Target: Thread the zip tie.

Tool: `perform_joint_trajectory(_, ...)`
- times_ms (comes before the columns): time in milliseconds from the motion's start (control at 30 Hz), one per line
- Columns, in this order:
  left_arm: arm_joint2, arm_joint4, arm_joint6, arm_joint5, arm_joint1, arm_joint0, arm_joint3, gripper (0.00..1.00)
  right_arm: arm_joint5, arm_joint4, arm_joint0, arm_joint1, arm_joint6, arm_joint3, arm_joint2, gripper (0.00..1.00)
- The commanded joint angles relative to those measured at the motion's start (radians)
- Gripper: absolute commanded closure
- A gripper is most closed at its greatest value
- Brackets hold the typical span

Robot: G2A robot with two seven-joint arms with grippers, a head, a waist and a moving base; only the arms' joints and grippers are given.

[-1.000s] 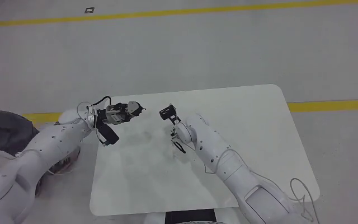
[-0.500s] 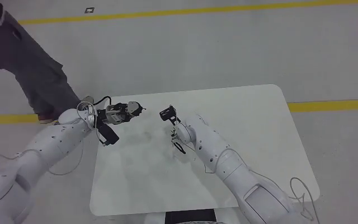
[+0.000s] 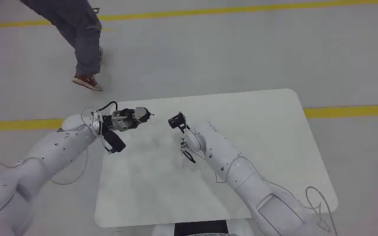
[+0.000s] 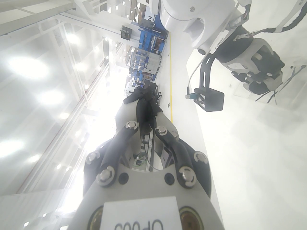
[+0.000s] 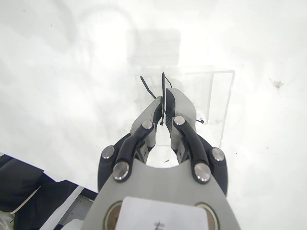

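Note:
My right gripper (image 5: 164, 94) points down at the white table (image 3: 266, 135) and is shut on a thin black zip tie (image 5: 163, 84), whose tail sticks out past the fingertips and whose head sits between the pads. A second black strand (image 5: 147, 88) angles out beside it. In the top view this gripper (image 3: 188, 154) is near the table's middle. My left gripper (image 3: 147, 114) hangs at the table's left back edge, a short way from the right one. It is shut on a small dark bundle (image 4: 143, 99) that looks like black zip tie; what it is exactly I cannot tell.
A clear plastic box (image 5: 217, 96) lies on the table directly under the right gripper. The right arm's wrist camera (image 4: 209, 99) juts out toward the left gripper. The table's right half is bare white surface.

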State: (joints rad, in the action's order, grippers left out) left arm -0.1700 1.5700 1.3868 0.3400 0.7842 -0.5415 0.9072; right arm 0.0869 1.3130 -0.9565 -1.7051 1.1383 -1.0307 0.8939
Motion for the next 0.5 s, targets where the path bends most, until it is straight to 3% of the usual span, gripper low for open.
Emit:
perform_joint_trajectory(0,0.0,0.0,0.0,0.0,0.0,0.0,0.0,1.0,0.002,0.002,-0.003,0.001,0.001,-0.005,0.001,0.87)
perform_joint_trajectory(467,0.0,0.0,0.0,0.0,0.0,0.0,0.0,1.0,0.006,0.001,-0.014,0.005,0.004,-0.008,0.003,0.9)
